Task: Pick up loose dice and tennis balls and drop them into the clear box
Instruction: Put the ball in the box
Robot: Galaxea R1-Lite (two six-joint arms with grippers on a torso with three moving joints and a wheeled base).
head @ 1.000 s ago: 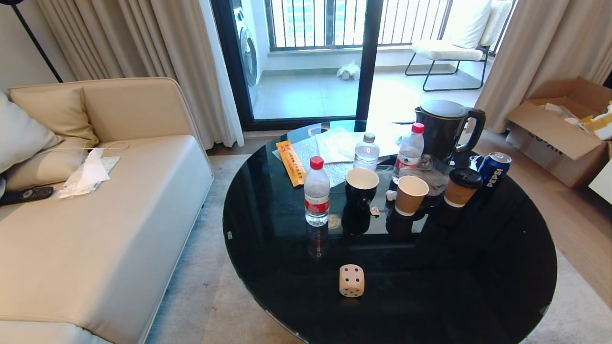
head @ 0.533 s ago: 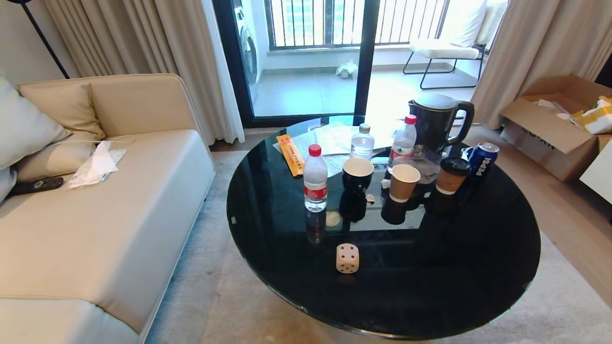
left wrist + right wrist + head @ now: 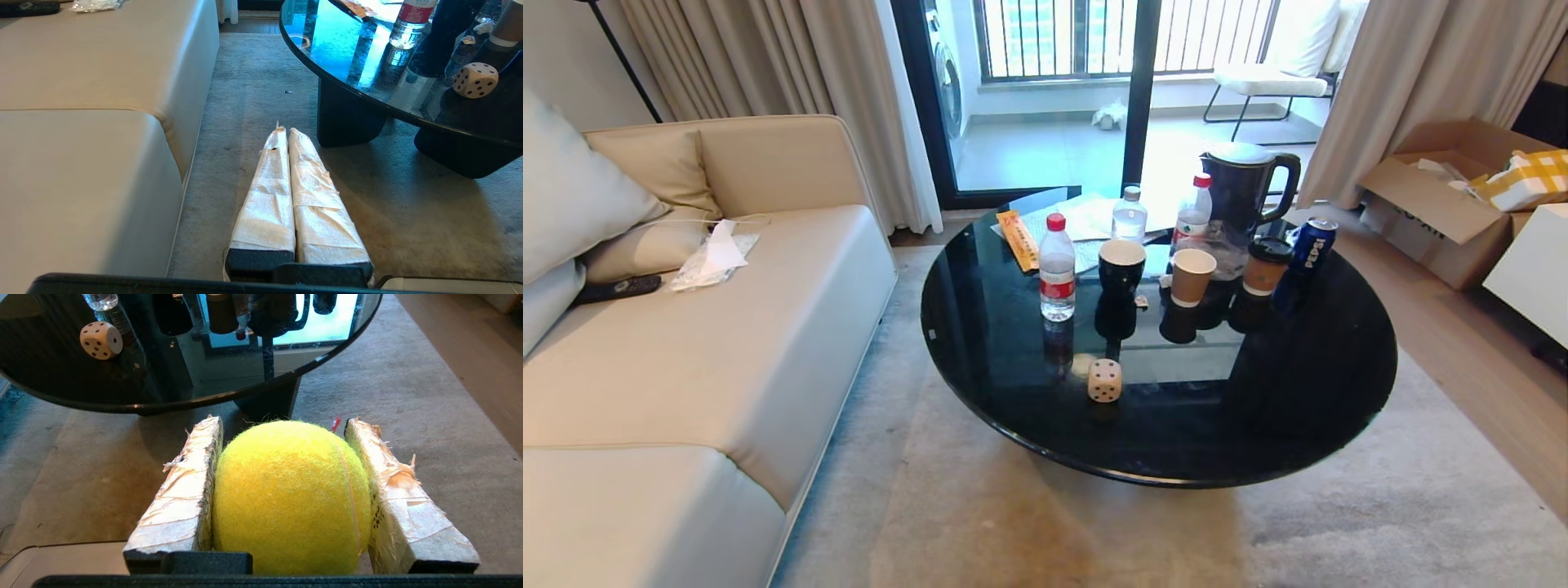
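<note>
A cream die [image 3: 1104, 380] with black pips sits alone near the front edge of the round black glass table [image 3: 1307, 408]. The same die shows in the left wrist view [image 3: 475, 80] and in the right wrist view [image 3: 101, 340]. My right gripper [image 3: 284, 421] is shut on a fuzzy yellow-green tennis ball [image 3: 290, 494], low over the carpet in front of the table. My left gripper [image 3: 284, 131] is shut and empty, low between the sofa and the table. Neither arm shows in the head view. The clear box is out of view.
Behind the die stand a water bottle [image 3: 1057, 268], a dark mug [image 3: 1121, 265], paper cups [image 3: 1192, 277], a black kettle [image 3: 1241, 189] and a blue can [image 3: 1310, 244]. A beige sofa [image 3: 703, 359] runs along the left. A cardboard box [image 3: 1437, 204] sits at the right.
The whole head view has pulled back from the table, so the camera has moved. The table and die now look smaller and farther off. Nothing on the table has shifted.
</note>
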